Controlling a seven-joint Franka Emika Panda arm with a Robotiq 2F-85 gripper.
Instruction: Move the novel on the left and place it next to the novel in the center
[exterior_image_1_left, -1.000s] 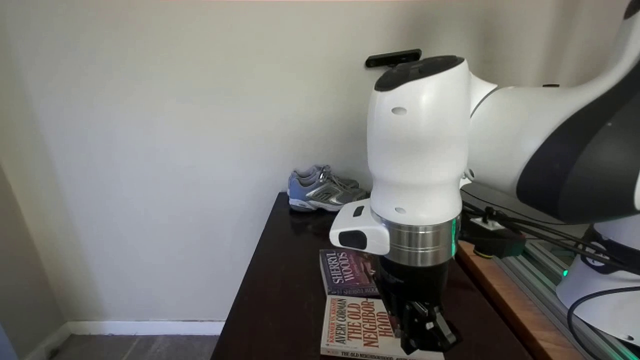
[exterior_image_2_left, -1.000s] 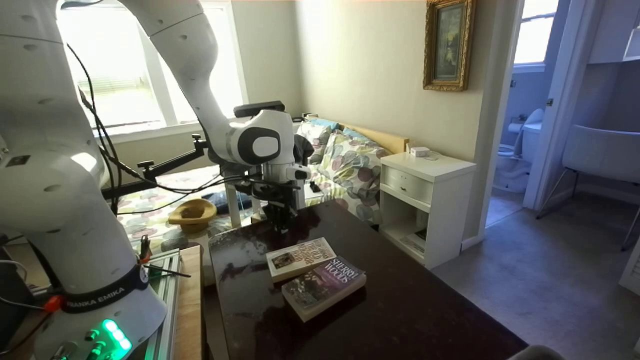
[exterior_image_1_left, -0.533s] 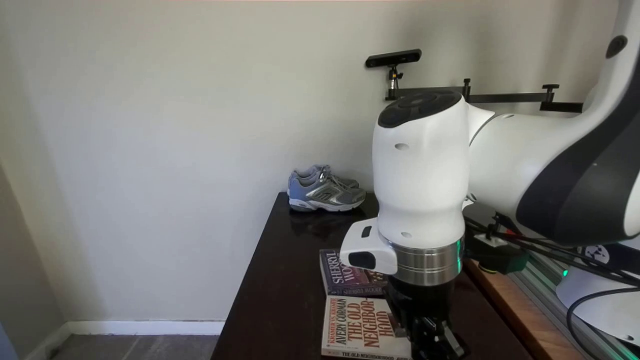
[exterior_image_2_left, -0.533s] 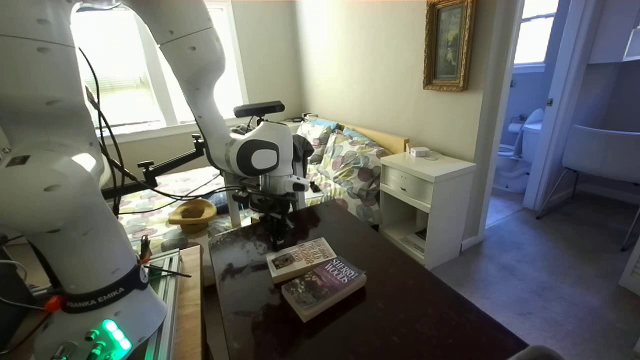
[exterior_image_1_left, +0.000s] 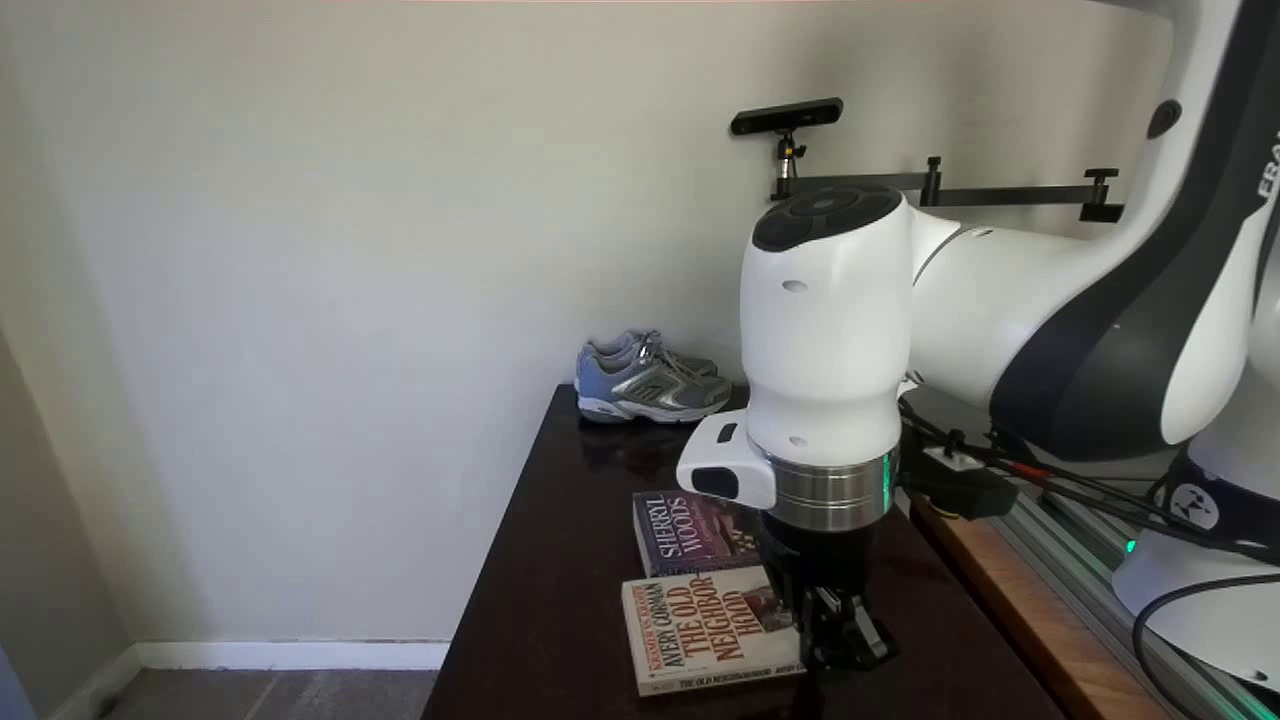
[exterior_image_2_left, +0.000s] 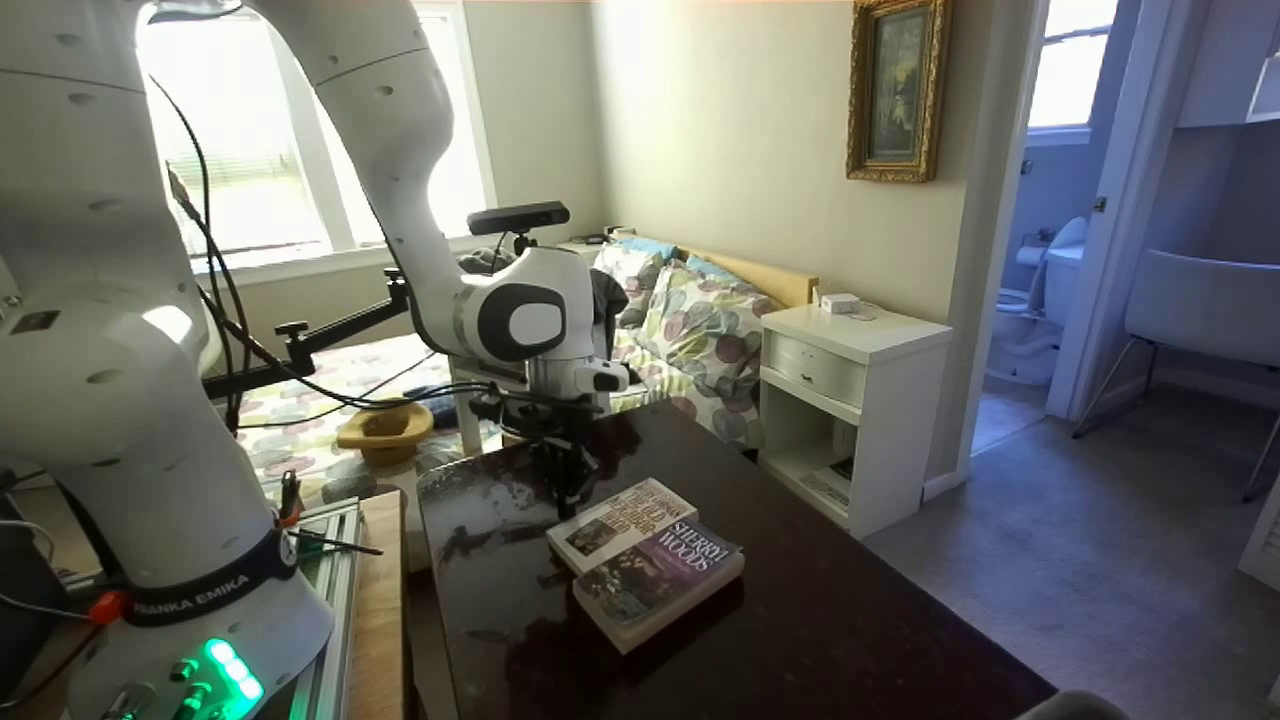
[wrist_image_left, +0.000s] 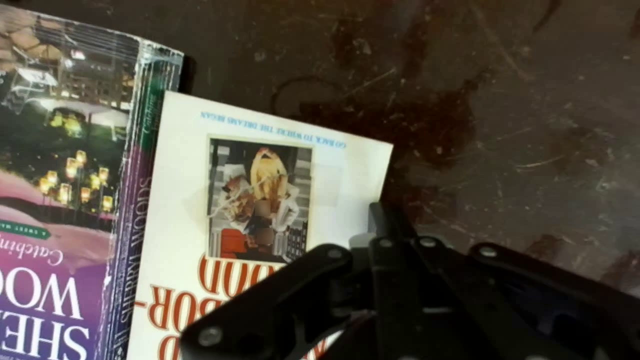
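1. Btwn long edges of glossy dark-brown counter (exterior_image_2_left: 850, 620): rectangular cream paperback novel (exterior_image_1_left: 705, 628), red lettering, lying flat.
2. Just beside it: rectangular purple paperback novel (exterior_image_2_left: 660, 580), spine twd cream novel.
3. Black two-finger gripper (wrist_image_left: 390, 220): fingers closed together, tips at cream novel's edge away fr. purple novel.
4. Blue-grey lace-up shoes (exterior_image_1_left: 650, 385) at counter's far L corner, in an exterior view.

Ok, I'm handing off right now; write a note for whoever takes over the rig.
Gripper: looks shut, by the outer long edge of The Old Neighborhood; contact unclear.
Things: The Old Neighborhood lies flat on the dark table, alongside the Sherryl Woods novel.
Done: the two novels are side by side, perhaps touching, ends slightly offset.
Remaining: probably square them up if wanted, then back away.
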